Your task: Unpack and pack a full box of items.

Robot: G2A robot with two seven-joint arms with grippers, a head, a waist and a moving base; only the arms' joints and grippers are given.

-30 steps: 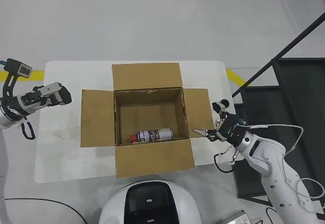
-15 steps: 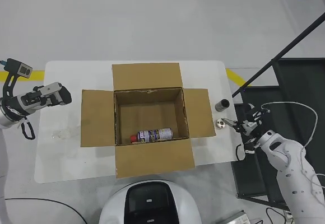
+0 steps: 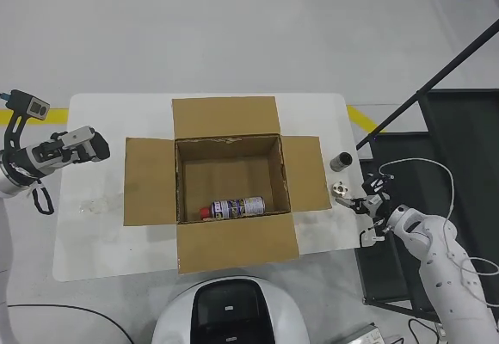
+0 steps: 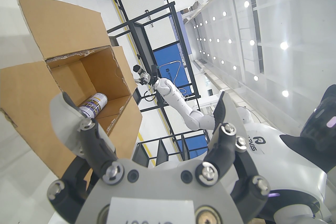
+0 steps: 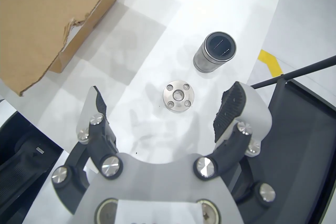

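R end effector (image 5: 166, 91) moved down beside flange (image 5: 179, 97), open.

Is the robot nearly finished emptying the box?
Not quite. Done: a metal bearing and a round flange stand out on the table beside the cardboard box. In hand: nothing; the right gripper hovers by the flange with fingers open, and the left gripper is open too. Left: a can lying inside the box.

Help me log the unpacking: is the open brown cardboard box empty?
No, a labelled metal can lies on its side on the floor of the open brown cardboard box.
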